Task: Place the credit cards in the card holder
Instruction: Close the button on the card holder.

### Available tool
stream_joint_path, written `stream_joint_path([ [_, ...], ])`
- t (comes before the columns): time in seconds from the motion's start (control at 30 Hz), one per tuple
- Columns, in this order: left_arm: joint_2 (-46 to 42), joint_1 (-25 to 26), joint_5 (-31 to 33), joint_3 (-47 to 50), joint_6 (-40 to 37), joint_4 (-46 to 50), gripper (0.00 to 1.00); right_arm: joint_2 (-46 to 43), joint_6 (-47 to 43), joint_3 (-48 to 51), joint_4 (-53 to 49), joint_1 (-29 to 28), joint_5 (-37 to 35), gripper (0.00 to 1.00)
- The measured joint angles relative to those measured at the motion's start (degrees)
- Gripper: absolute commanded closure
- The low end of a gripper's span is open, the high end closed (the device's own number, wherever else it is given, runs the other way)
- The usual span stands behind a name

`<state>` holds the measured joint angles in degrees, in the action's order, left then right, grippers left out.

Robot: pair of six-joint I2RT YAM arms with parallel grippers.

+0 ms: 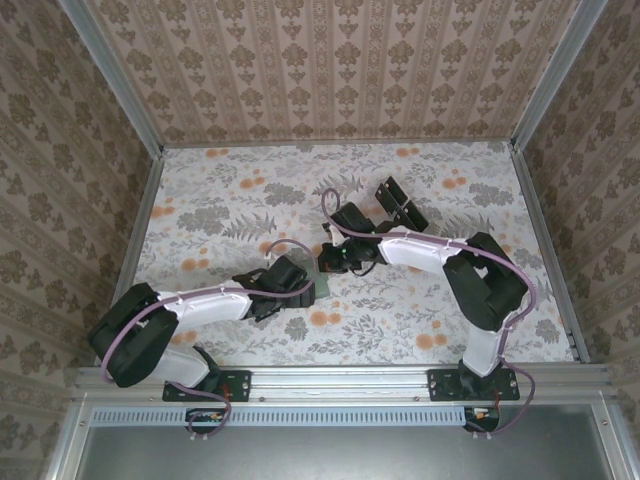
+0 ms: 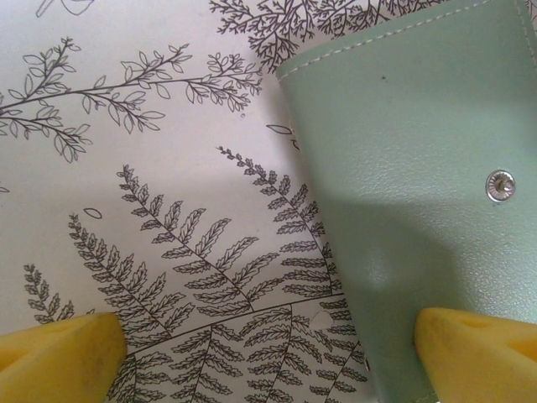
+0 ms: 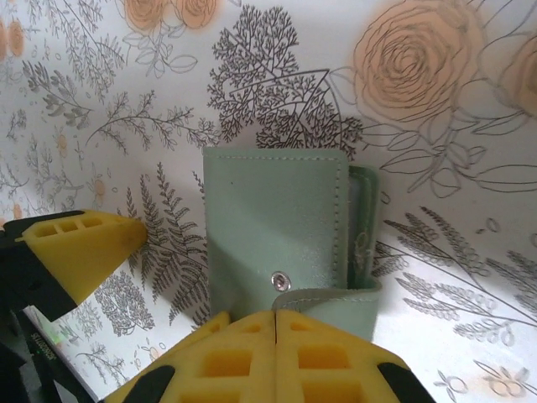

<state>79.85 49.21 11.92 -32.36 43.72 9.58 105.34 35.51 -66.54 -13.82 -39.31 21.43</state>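
The right gripper (image 3: pixel 275 317) is closed, its 2 yellow fingers pressed flat together. They appear to pinch the edge of the holder's flap (image 3: pixel 336 295), which curls up off the table (image 3: pixel 470 277) to meet their tips. Just beyond the fingers lies the holder (image 3: pixel 273 214), a flat grey-green pouch with stitched edges and a metal snap stud (image 3: pixel 279 280) close to the pinched flap. At its right edge an inner pocket peeks out, so it looks partly open.

The left gripper (image 2: pixel 268 340) is wide open and grips nothing. Its wrist view has 1 fingertip over bare table and the other over the holder's near edge. I cannot tell whether that fingertip touches the holder. The right wrist view catches 1 left finger (image 3: pixel 75 252) just beside the holder's left side.

From above, the holder sits in the middle of the floral table, between the 2 grippers. The black cards (image 1: pixel 400 205) lie well apart from it, farther back and to the right. I make out at least 2 dark shapes there but cannot count them surely.

The step in hand looks like opening the holder, and no card appears to be in it yet. Next, the right gripper likely needs to lift the flap back without dragging the pouch. The left gripper would need to pin the body, leaving the pocket mouth exposed. A card would then have to be fetched from the far right.
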Motion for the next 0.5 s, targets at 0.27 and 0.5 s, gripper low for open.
stream_joint_path([
  [0.27,-0.68,0.00,-0.13,0.22,0.00,-0.07,0.00,4.90,1.77,-0.04,3.48,-0.42,2.43,1.00],
  [0.5,-4.76,-0.17,-0.52,1.68,0.00,2.75,0.00,5.01,2.45,0.09,4.66,-0.39,2.64,1.00],
])
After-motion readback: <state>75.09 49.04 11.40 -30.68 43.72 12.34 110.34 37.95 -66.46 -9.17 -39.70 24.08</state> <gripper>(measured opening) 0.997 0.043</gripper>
